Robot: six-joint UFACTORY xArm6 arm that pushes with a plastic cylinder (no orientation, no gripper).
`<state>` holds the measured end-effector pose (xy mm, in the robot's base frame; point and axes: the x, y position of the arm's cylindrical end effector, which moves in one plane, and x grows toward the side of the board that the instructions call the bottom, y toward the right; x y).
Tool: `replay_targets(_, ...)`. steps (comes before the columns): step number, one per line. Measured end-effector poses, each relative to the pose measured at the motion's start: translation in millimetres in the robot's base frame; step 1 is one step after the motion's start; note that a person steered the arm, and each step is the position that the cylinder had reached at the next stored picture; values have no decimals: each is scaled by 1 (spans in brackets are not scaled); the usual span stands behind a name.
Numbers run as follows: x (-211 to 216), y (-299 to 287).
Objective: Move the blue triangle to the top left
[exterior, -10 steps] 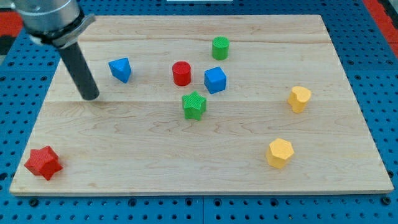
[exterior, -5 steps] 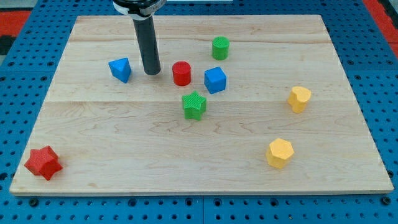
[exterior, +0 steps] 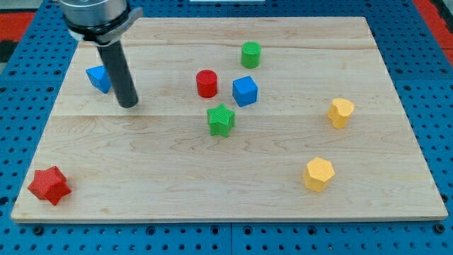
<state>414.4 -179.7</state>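
Wooden board [exterior: 283, 177]: my tip [exterior: 128, 105], a bare rod with no claw, rests just right of the blue triangle [exterior: 98, 78].

2 blue blocks [exterior: 98, 78] [exterior: 245, 91], 2 red [exterior: 207, 83] [exterior: 49, 185], 2 green [exterior: 250, 54] [exterior: 221, 120], 2 yellow [exterior: 340, 112] [exterior: 318, 174].

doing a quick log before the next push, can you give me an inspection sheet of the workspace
surface: wooden board on a blue pegboard, flat.
job's things: blue triangle near the board's left edge, upper part, not yet in the top left corner.
clutter: red cylinder, blue cube, green cylinder, green star, two yellow blocks, red star.
grippers: none; my tip sits just right of and below the blue triangle, and the rod hides that block's right edge.
cables: nothing seen.
surroundings: red pegboard patches at the view's top corners.
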Motion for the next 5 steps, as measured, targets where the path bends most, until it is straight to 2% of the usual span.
replay_targets(1, -29, -59)
replay_targets(2, -53, -85)
replay_targets(3, -60, -85)
replay_targets(4, -28, -79)
replay_targets(5, -16, -41)
